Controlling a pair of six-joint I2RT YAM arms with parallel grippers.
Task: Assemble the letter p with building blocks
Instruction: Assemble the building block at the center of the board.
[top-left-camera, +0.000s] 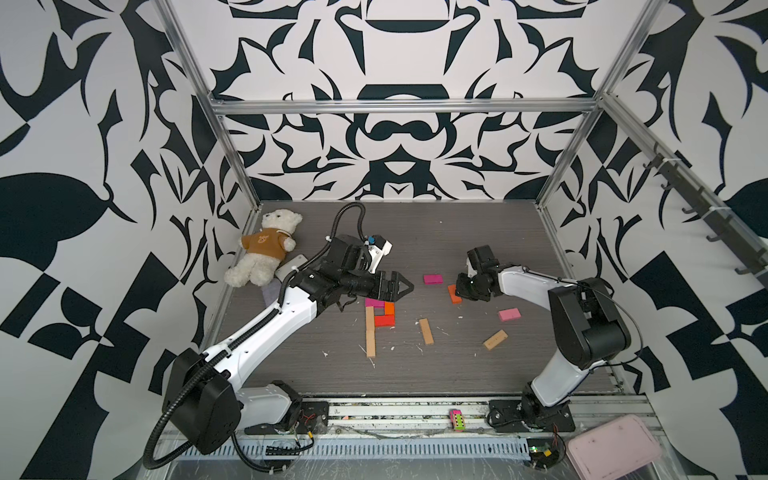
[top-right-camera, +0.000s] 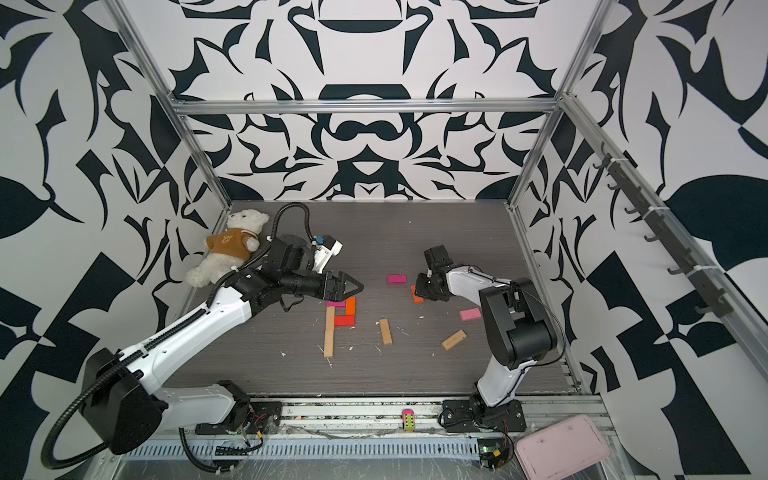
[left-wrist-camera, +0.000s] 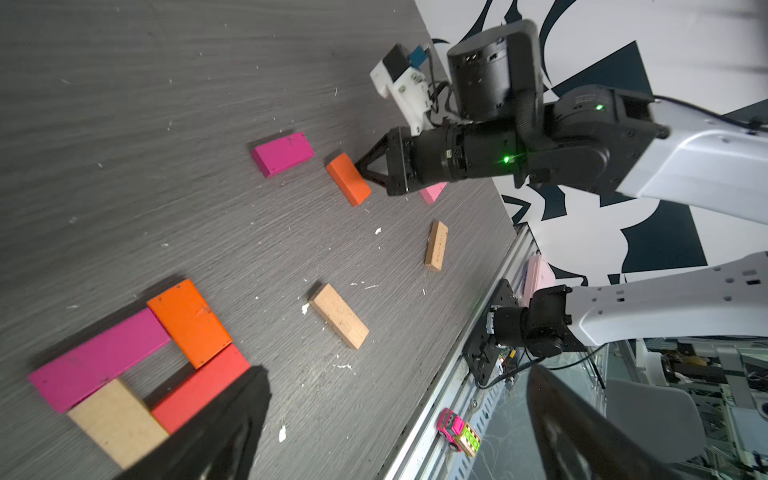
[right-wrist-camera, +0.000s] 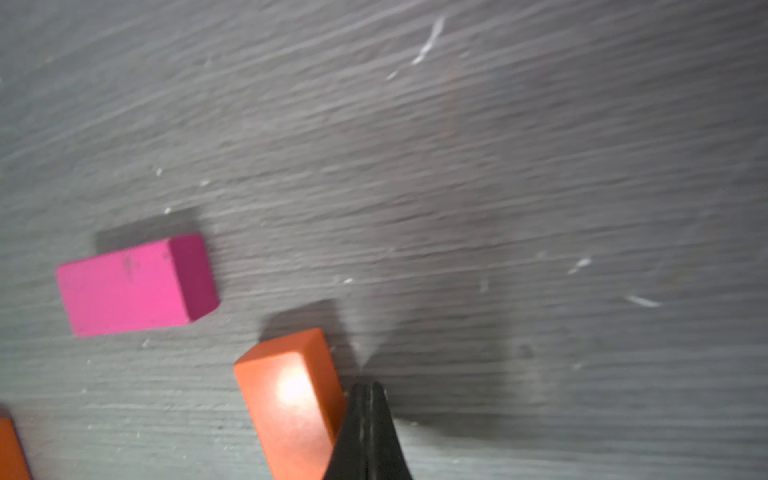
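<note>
Right tool (right-wrist-camera: 366, 390) pinched together, tip against the loose orange block (right-wrist-camera: 291, 399), not gripping it | left tool (top-left-camera: 409, 286) spread wide above the letter (top-left-camera: 376, 322) | P looks done: tan stem, magenta-orange-red loop closed | leftover, by my eye: magenta block (top-left-camera: 432, 279) and other spares lying loose on the worktop (top-left-camera: 457, 232) | pink tray (top-left-camera: 611, 449): nothing seen inside

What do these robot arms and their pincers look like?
The left arm and right arm have white shells between bulky black joints. A black ribbed hose loops along the left one. The left gripper and right gripper are black, with pointed triangular frame fingers. Small green lights glow near the right wrist.
</note>
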